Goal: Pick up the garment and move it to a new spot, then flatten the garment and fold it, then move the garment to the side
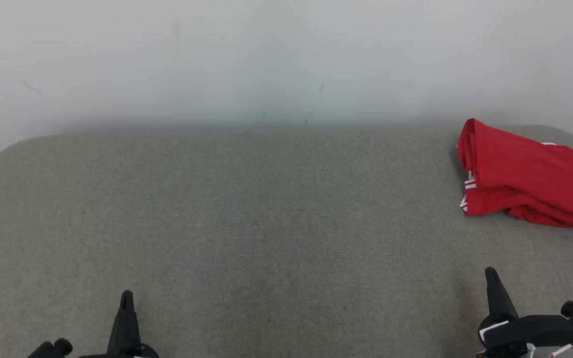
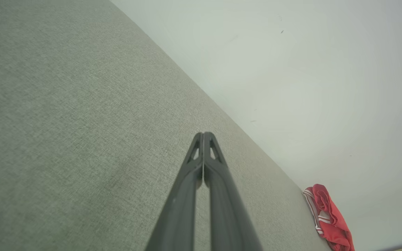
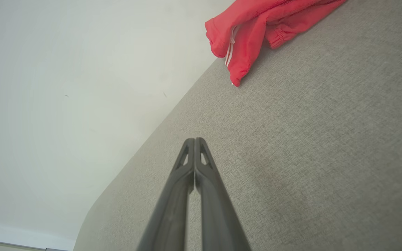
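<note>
At the far right corner of the broad grey woven-fabric surface (image 1: 266, 223) with rounded corners lies the bunched red cloth garment (image 1: 525, 174) with thin white stripes, in a loose, thick heap with several layers lapped over one another; its white stripes show along its left edge, and its right end runs out past the right border of my head view; it rests on the surface near the far edge, close below the plain white wall (image 1: 266, 59) behind. Nothing touches the garment; both of my claws are well apart from it, low at the near side. My left claw (image 1: 127, 294) sits at the near left, its two long dark fingers pressed flat together tip to tip and holding nothing; in my left wrist view that claw (image 2: 203, 134) points across bare grey weave, with the garment (image 2: 330, 219) small and far off to the right by the wall. My right claw (image 1: 490, 272) sits at the near right, nearer the garment than the other but apart from it, likewise closed and empty; in my right wrist view its tips (image 3: 194, 139) meet with no gap, above bare fabric, and the garment (image 3: 257, 31) lies beyond them at the surface's far edge.
</note>
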`<state>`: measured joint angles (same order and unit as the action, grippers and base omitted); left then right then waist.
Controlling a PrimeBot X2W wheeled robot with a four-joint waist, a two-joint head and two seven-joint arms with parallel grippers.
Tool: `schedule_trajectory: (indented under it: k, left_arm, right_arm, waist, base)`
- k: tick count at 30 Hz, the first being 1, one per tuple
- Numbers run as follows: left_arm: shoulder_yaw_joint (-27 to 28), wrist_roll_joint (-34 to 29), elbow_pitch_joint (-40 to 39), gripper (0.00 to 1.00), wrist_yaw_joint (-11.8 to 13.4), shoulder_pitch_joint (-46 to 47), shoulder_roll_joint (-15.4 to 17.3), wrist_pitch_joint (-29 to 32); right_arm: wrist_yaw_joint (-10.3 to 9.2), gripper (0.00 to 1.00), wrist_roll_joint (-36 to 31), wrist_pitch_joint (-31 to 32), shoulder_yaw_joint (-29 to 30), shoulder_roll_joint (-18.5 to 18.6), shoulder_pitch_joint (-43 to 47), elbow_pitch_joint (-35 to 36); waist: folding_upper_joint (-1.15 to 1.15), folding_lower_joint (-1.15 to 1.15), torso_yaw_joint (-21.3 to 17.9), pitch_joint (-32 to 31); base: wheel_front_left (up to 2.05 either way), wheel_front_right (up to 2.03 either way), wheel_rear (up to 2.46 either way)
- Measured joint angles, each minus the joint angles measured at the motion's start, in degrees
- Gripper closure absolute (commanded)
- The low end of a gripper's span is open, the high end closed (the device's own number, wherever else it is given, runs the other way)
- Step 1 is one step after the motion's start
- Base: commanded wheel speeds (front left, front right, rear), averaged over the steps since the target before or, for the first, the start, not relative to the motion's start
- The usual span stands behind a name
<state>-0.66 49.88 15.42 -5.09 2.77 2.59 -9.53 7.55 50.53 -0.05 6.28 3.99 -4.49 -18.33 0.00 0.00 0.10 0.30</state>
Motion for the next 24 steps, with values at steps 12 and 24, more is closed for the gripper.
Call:
schedule_trajectory:
  k: [12,24]
  left_arm:
    - [-0.54,8.44,0.97,1.00,-0.47,1.98,0.03,1.02]
    - [-0.91,16.31,1.94,1.00,-0.92,3.51,0.04,1.82]
  right_arm:
    - [0.00,1.00,7.91,3.03,1.64,0.19,-2.50,-1.36]
    - [0.00,1.00,14.95,5.72,3.13,0.33,-4.39,-2.77]
  waist:
    - [0.00,0.00,-0.01,0.03]
    - [0.00,0.00,-0.02,0.06]
  base:
    - [0.00,0.00,0.00]
    - [0.00,0.00,0.00]
